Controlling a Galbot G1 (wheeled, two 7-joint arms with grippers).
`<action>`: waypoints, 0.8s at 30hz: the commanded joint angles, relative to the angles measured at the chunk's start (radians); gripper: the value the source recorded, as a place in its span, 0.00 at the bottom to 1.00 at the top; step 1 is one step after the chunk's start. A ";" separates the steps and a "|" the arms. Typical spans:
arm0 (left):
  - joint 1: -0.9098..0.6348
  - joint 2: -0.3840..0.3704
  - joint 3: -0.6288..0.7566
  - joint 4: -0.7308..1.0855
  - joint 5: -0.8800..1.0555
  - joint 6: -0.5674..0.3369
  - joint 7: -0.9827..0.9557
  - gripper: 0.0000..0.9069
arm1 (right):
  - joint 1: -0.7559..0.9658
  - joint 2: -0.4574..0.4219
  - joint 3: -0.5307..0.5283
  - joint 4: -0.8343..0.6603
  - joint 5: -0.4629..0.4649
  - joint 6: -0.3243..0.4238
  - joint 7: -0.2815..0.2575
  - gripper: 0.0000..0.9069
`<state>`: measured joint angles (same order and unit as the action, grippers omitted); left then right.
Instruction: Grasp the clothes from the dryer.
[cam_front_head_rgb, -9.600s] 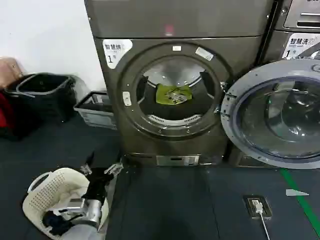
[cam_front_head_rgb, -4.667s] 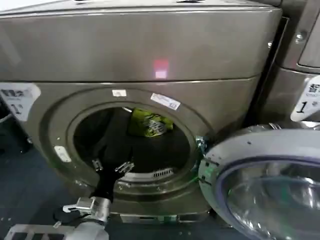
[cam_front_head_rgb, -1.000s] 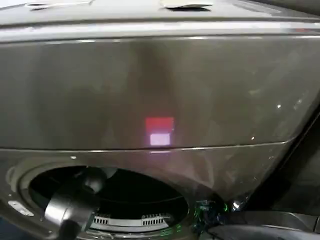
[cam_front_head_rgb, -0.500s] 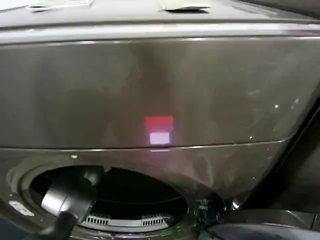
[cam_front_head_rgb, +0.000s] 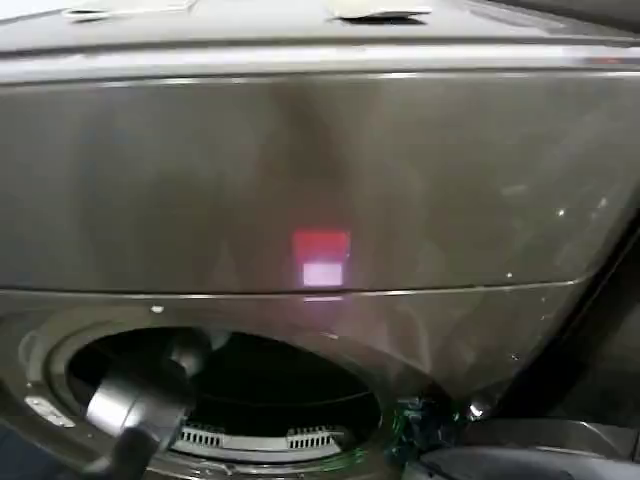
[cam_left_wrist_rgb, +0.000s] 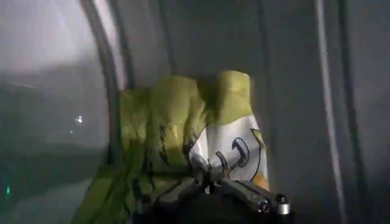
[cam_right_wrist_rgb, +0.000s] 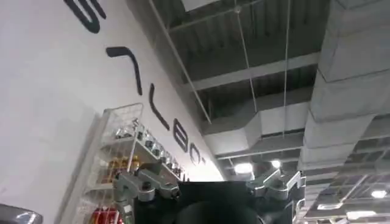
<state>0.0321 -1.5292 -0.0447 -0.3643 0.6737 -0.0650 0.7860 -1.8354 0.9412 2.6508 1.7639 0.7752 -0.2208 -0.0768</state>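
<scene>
Grey-bronze metal is the skin of the dryer (cam_front_head_rgb: 320, 170). It is a big, dark machine and it stands very near in the head view. A small red light (cam_front_head_rgb: 321, 258) glows on its front, just above the round door hole (cam_front_head_rgb: 225, 400). The hole is low and on the left side, and it is dark inside. A pale strip with little slots runs along the near bottom edge of the hole.

The left arm (cam_front_head_rgb: 140, 410) comes up from the near left and goes into the hole. It is round and grey.

Inside the drum, the left wrist view shows the clothes (cam_left_wrist_rgb: 183, 140). They are a small yellow-green piece with a white patch and dark drawn lines on it. They lie bunched up on the dark floor of the drum, next to a curved pale rib. The left gripper (cam_left_wrist_rgb: 207, 179) is right at the clothes, low on the white patch. Its fingers look close together at the cloth, but I cannot tell if they are pinching it.

The right gripper (cam_right_wrist_rgb: 207, 185) is away from the dryer. It points up at a ceiling with pipes and bright lamps. A white wall with big dark letters is beside it. Its two fingers stand wide apart with nothing between them.
</scene>
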 joint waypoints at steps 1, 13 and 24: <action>0.180 0.014 -0.113 -0.324 -0.289 0.084 -0.295 0.00 | 0.005 0.001 -0.008 0.006 -0.001 0.001 0.002 1.00; 0.488 0.015 -0.241 -0.828 -0.462 0.095 -0.721 0.00 | 0.002 0.000 -0.024 0.000 -0.090 -0.005 0.042 1.00; 0.632 -0.103 -0.353 -0.942 -0.476 -0.137 -1.063 0.00 | 0.000 -0.010 -0.015 -0.013 -0.088 0.079 0.051 1.00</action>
<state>0.5450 -1.5686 -0.3237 -1.1718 0.2112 -0.0488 -0.0267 -1.8350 0.9338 2.6277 1.7553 0.7064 -0.1802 -0.0301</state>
